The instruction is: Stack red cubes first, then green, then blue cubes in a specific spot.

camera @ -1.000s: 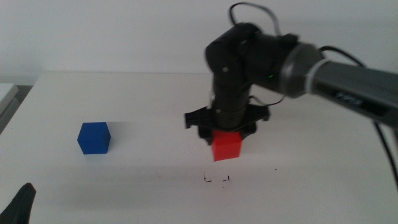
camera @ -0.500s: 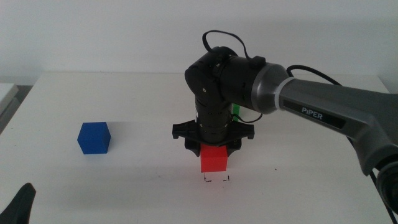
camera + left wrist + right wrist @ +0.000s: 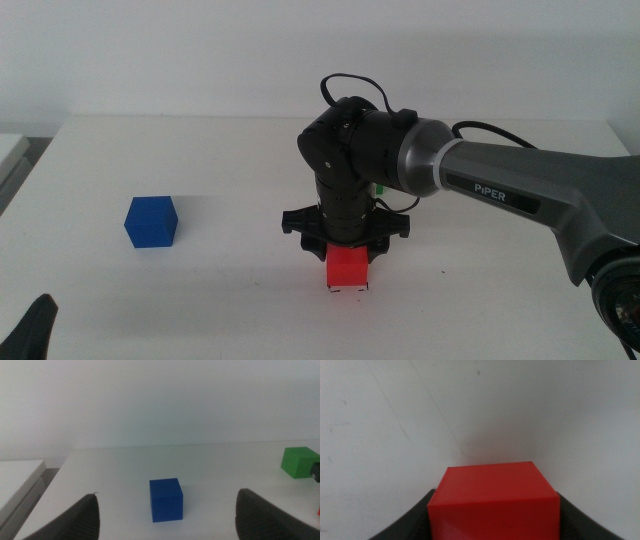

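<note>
Currently the right gripper point(image 3: 347, 262) comes straight down from above, jaws clamped on the red cube point(image 3: 347, 269), one jaw on each side face as the right wrist view shows. The vertical approach keeps the cube's faces square to the bench point(image 3: 200, 300), which a stack base needs. Red cube sits at or just above the surface, right over the marked spot point(image 3: 348, 291); only slight dark traces of the pen marks show at its lower edge, so the cube appears centred between them. Whether it has full contact with the bench I cannot tell.

Judgement: placement of the first layer is nearly done; release comes next, and the jaws should part without dragging the cube off the marks.

Blue cube point(image 3: 151, 221) rests well apart, toward the left arm's side. Green cube point(image 3: 299, 462) stands behind the right arm, only a sliver visible in the middle view.

Left gripper point(image 3: 165, 525) waits raised near the bench edge, jaws wide apart, facing the blue cube, nothing held.
</note>
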